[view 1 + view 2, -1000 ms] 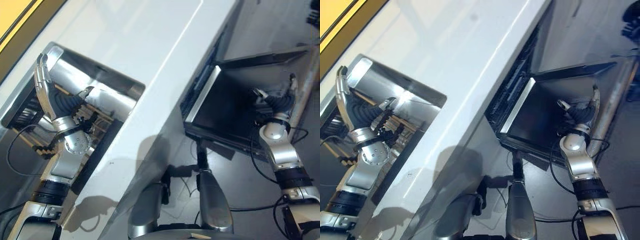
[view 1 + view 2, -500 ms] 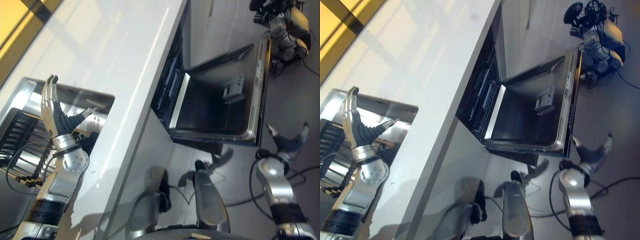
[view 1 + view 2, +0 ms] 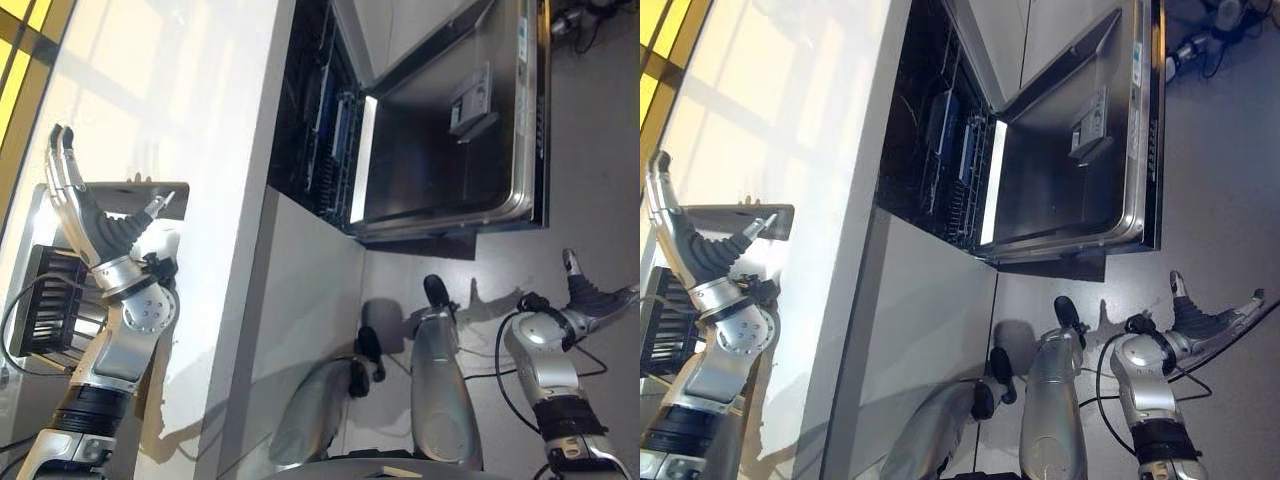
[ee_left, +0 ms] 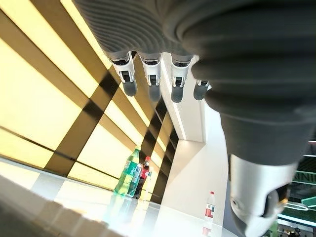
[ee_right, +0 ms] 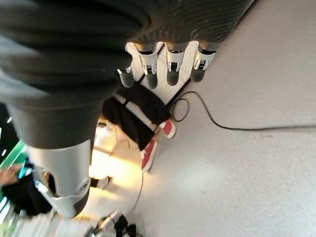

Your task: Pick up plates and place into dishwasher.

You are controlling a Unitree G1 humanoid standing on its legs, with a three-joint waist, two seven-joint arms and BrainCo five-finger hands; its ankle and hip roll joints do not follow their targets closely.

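Looking down from the head, I saw the dishwasher (image 3: 400, 130) at twelve o'clock, its door (image 3: 455, 150) dropped open and dark racks (image 3: 325, 120) showing inside. My left hand (image 3: 85, 210) was raised at nine o'clock above the white surface (image 3: 200, 120), fingers straight and spread, holding nothing. My right hand (image 3: 590, 295) hung at four o'clock over the floor (image 3: 1230, 150), fingers relaxed and empty. I could not make out any plates. Bottles (image 4: 133, 173) stood past the left hand's fingers, and a person's red shoes (image 5: 155, 143) past the right's.
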